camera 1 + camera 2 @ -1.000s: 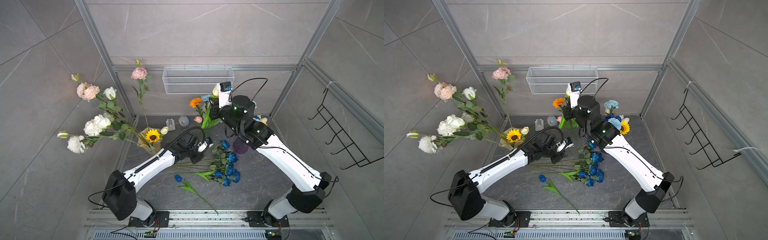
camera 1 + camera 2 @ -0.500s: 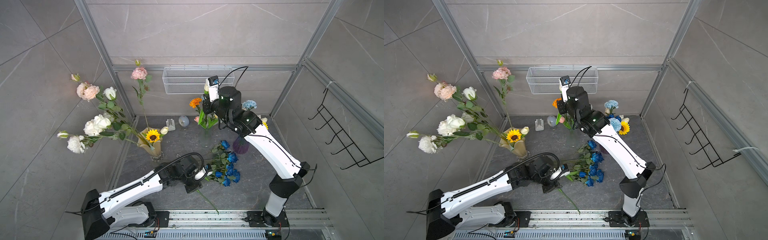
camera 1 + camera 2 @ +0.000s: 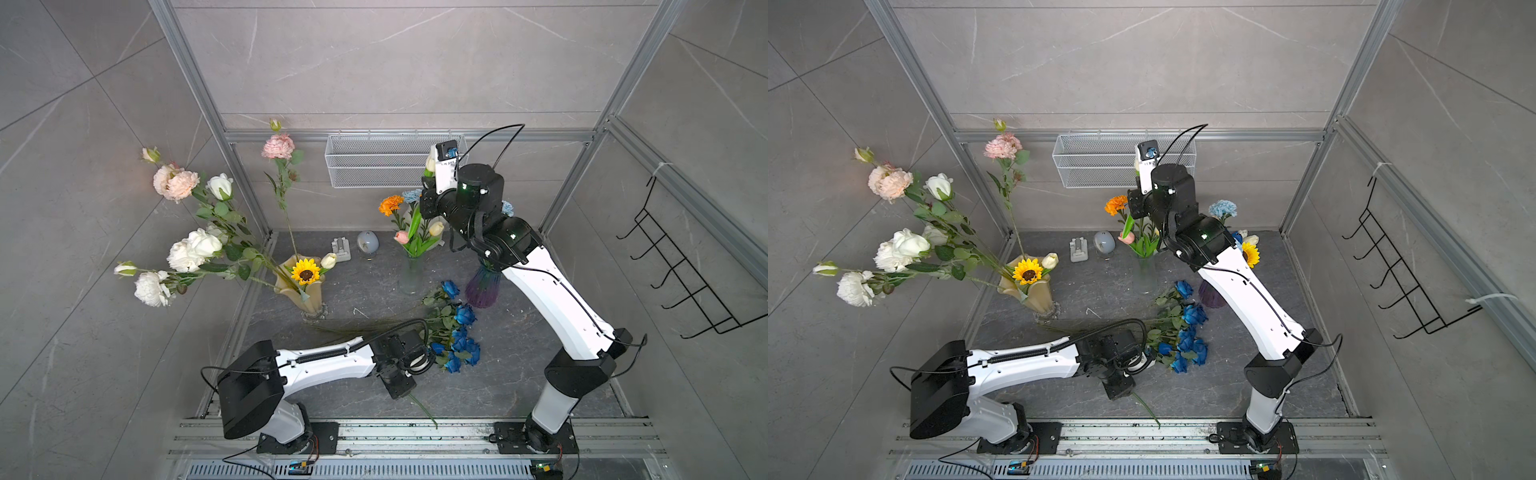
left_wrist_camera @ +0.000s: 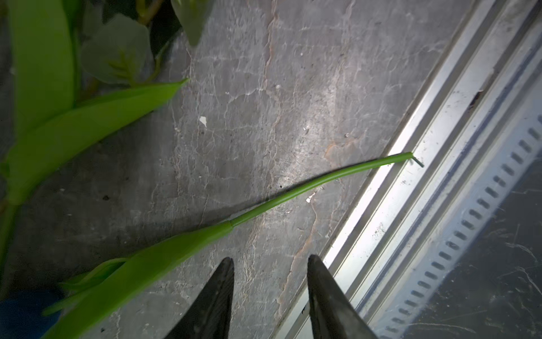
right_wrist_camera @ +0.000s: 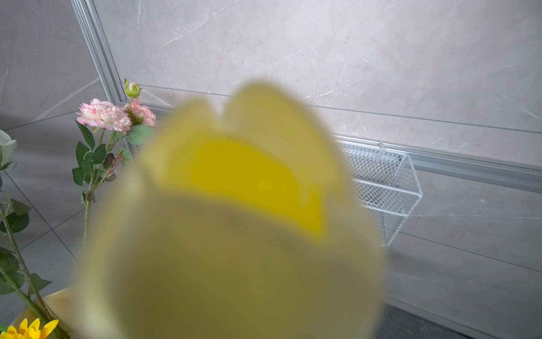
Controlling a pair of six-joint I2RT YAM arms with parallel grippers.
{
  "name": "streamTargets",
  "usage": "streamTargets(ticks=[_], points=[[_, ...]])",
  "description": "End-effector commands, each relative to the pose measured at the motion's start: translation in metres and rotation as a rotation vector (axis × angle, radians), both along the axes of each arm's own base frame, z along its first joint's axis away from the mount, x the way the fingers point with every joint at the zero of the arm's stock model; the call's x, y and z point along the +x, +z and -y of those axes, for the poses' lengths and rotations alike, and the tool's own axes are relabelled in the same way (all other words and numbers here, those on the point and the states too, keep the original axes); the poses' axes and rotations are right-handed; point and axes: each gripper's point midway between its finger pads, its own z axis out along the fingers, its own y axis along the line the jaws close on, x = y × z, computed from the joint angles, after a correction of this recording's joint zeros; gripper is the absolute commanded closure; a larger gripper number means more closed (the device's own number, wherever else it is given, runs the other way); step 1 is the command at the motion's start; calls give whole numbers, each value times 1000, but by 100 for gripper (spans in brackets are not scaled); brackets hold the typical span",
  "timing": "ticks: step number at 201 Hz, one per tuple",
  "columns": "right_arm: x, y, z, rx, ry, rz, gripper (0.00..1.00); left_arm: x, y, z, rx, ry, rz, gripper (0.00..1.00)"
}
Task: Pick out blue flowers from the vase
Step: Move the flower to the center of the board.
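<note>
Several deep blue roses (image 3: 461, 340) (image 3: 1190, 336) lie heaped on the floor. A blue tulip lies beside them, its green stem (image 4: 308, 187) (image 3: 422, 409) running to the front rail. Its bloom (image 4: 20, 308) is a blur at the picture's edge. My left gripper (image 4: 269, 259) (image 3: 401, 388) (image 3: 1119, 388) hovers low beside that stem, open and empty. My right gripper (image 3: 424, 208) (image 3: 1136, 205) is raised among the blooms above the clear glass vase (image 3: 411, 276) (image 3: 1145, 278). A pale yellow tulip (image 5: 234, 220) hides its jaws. Pale blue carnations (image 3: 411, 195) (image 3: 1223, 208) stand near it.
A purple vase (image 3: 482, 286) stands behind the right arm with a sunflower (image 3: 1250, 253). A beige vase (image 3: 305, 291) at the left holds long white and pink blooms (image 3: 195, 249). An orange carnation (image 3: 390, 204), a wire basket (image 3: 374, 162) and two small objects (image 3: 368, 243) sit at the back.
My left arm swung from the middle of the floor back to the front and sank over the tulip's stem. The right arm's elbow shifted while its wrist stayed above the clear vase.
</note>
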Motion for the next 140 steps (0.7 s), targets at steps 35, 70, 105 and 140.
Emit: streamTargets(ticks=[35, 70, 105, 140], points=[[-31, 61, 17, 135, 74, 107, 100, 9, 17, 0, -41, 113, 40, 57], [-15, 47, 14, 106, 47, 80, 100, 4, 3, -7, 21, 148, 8, 57], [4, 29, 5, 64, 29, 51, 100, 4, -5, -12, 53, 195, 3, 57], [21, 6, -7, 23, 27, 20, 100, 0, -20, -9, 43, 255, -39, 56]])
